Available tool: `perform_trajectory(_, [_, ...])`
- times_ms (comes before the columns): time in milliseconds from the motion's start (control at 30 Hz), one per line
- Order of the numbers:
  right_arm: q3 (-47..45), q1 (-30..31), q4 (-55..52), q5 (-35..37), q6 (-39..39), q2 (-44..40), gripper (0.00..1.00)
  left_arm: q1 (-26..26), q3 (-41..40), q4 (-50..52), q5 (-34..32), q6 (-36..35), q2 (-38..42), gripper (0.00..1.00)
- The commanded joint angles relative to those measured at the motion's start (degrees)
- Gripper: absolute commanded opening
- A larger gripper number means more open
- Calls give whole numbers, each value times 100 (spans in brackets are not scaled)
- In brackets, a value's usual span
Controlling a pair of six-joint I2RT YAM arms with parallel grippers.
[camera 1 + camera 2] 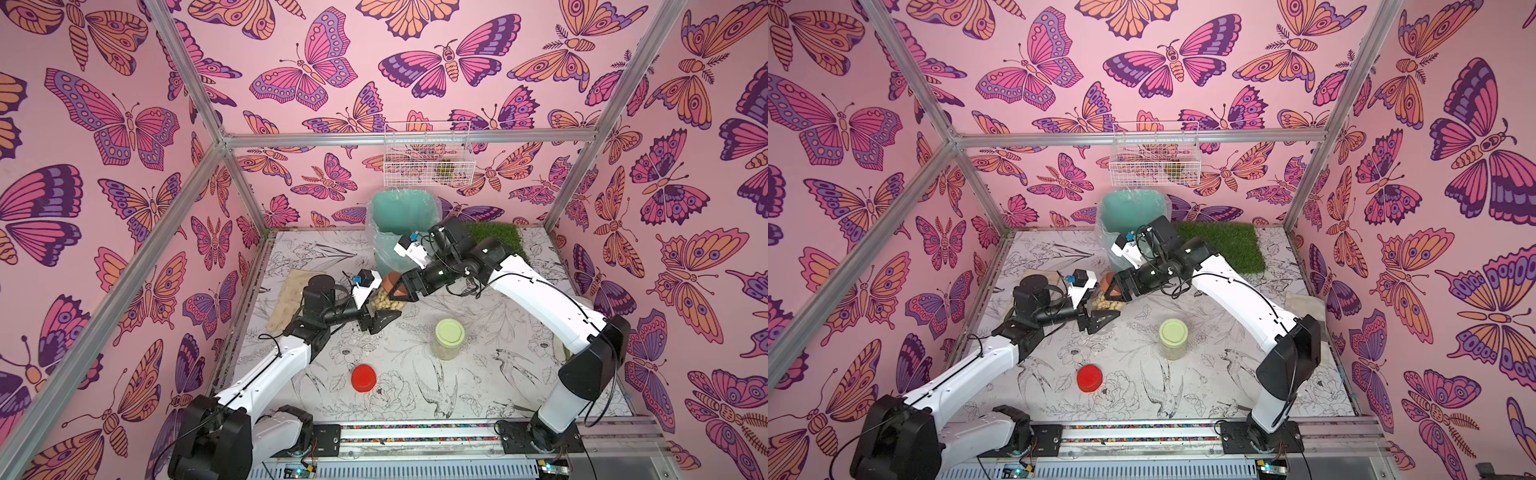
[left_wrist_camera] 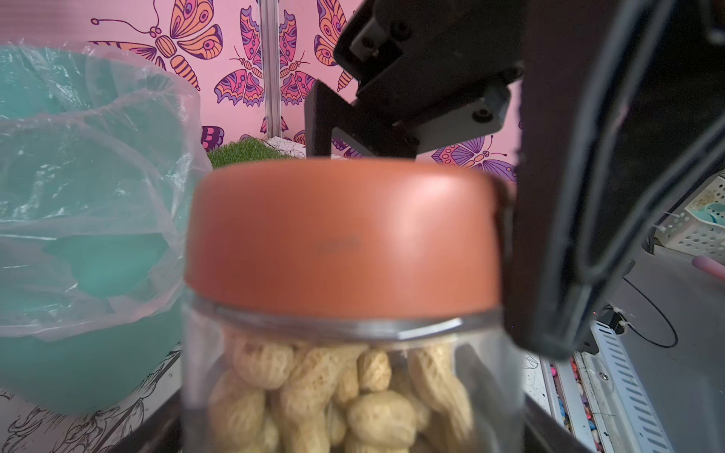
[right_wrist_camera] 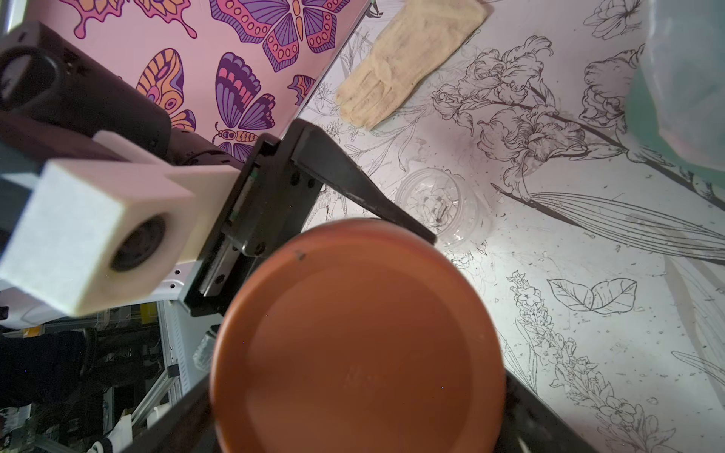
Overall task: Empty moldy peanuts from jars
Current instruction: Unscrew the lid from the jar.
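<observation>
My left gripper (image 1: 384,308) is shut on a clear jar (image 2: 353,353) full of moldy peanuts (image 2: 333,392), holding it tilted above the table's middle left. The jar's brown lid (image 3: 357,341) faces my right gripper (image 1: 397,287), whose fingers (image 2: 549,235) press against opposite sides of the lid. In both top views the two grippers meet just in front of the bin, the left gripper (image 1: 1102,306) meeting the right gripper (image 1: 1115,287). A second jar with a light green lid (image 1: 449,338) stands upright mid-table. A red lid (image 1: 363,377) lies near the front. An empty, lidless clear jar (image 3: 443,208) rests on the table.
A teal bin (image 1: 401,216) with a clear liner stands at the back centre, close behind the grippers. A beige glove (image 1: 291,297) lies at the left edge, partly under my left arm. A grass mat (image 1: 494,235) covers the back right corner. A wire basket (image 1: 426,153) hangs on the rear wall.
</observation>
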State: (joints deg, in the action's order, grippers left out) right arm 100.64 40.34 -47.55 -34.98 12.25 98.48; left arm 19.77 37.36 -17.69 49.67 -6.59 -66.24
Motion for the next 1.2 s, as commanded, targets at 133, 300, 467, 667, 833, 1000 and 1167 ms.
perform_trajectory(133, [-106, 56, 593, 319, 128, -224, 93, 9, 115, -167, 333, -132, 50, 0])
perform_trajectory(300, [-105, 54, 489, 240, 69, -214, 86, 9, 124, -154, 273, -156, 58, 0])
perform_trajectory(467, [-88, 59, 182, 173, -143, -230, 88, 9, 136, -155, 202, -176, 58, 0])
perform_trajectory(667, [-90, 53, 8, 343, -238, -252, 92, 9, 149, -155, 201, -159, 49, 0])
perform_trajectory(833, [-75, 57, 38, 288, -233, -258, 80, 9, 144, -154, 199, -158, 50, 0])
perform_trajectory(1000, [-121, 54, 80, 72, -503, -324, 58, 9, 141, -155, 260, -132, 10, 0])
perform_trajectory(1167, [-352, 22, 145, -153, -1370, -494, 41, 9, 153, -155, 361, -106, -3, 0])
